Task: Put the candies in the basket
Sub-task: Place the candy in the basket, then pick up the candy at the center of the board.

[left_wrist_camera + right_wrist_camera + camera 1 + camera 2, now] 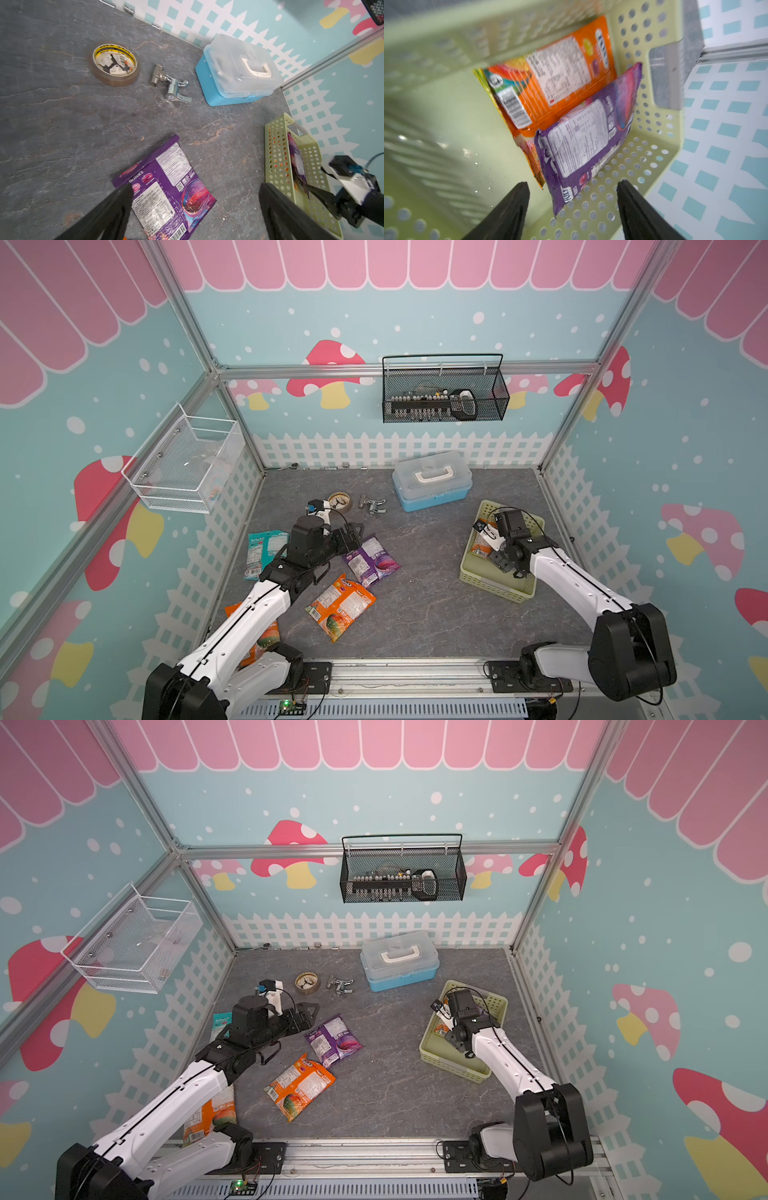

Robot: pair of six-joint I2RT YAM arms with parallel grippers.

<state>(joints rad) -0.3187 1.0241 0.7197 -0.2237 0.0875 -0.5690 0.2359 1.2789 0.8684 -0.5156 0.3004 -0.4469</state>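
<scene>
- Two candies are in. An orange bag (560,83) and a purple bag (587,141) lean against an end wall of the basket (492,587), which sits at the right of the frame in both top views.
- The right gripper (573,185) hangs inside the basket with its jaws apart, gripping nothing. The purple bag's corner lies between the fingers, seemingly untouched, though the blur leaves some doubt.
- By my count four are left on the table: a loose purple bag (371,561) left of centre, a loose orange bag (340,605) below it, a teal bag (266,549) further left, and a half-hidden orange bag (259,645) under the left arm, lower left.
- The left gripper (195,187) is spread wide and empty over the loose purple bag, which is likely the next pick.
- "BERRIES" reads clearly on the loose purple bag, beside a QR code and barcode. The other logos are too small or blurred to read.
</scene>
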